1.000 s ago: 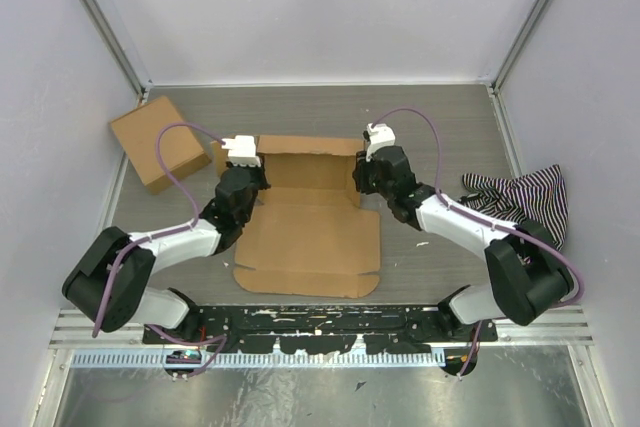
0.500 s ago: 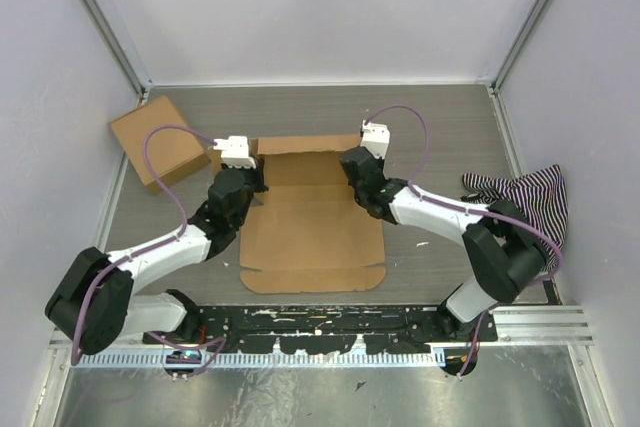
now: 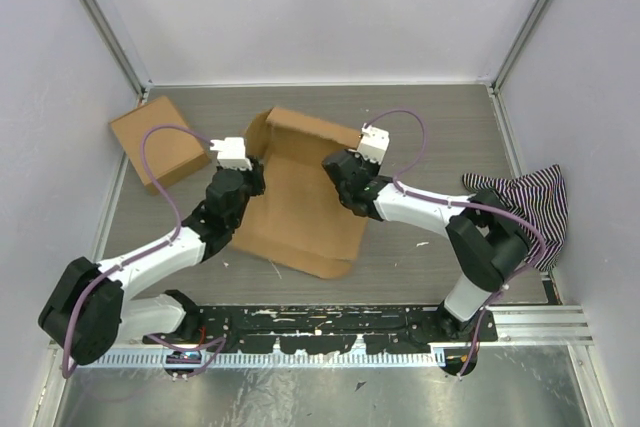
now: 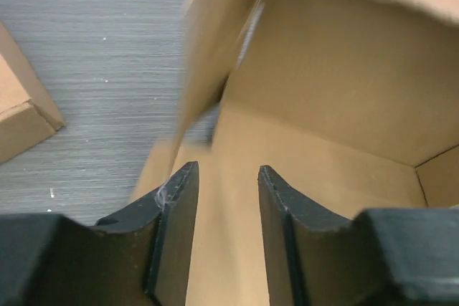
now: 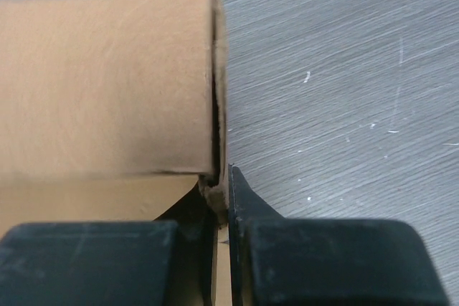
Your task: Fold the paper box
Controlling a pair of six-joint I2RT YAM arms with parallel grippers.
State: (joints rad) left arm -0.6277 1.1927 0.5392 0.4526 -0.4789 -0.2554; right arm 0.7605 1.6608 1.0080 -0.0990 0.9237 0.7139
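Note:
The paper box (image 3: 300, 212) is a brown cardboard mailer lying askew in the middle of the table, its back wall and side flaps raised. My left gripper (image 3: 252, 177) is at its left side wall. In the left wrist view the jaws (image 4: 226, 177) stand open over the box floor (image 4: 344, 105) with nothing between them. My right gripper (image 3: 337, 171) is at the right side. In the right wrist view it (image 5: 222, 190) is shut on the edge of the box's folded side wall (image 5: 100, 84).
A second, squarish brown carton (image 3: 158, 142) sits at the back left, close to the left arm, and shows at the left edge of the left wrist view (image 4: 18, 112). A striped cloth (image 3: 520, 197) lies at the right wall. Grey table (image 5: 344, 69) lies right of the box.
The left gripper has opened and let go of the left flap. The right gripper has turned with the wall it holds, and the box has swung askew with its back lifted.

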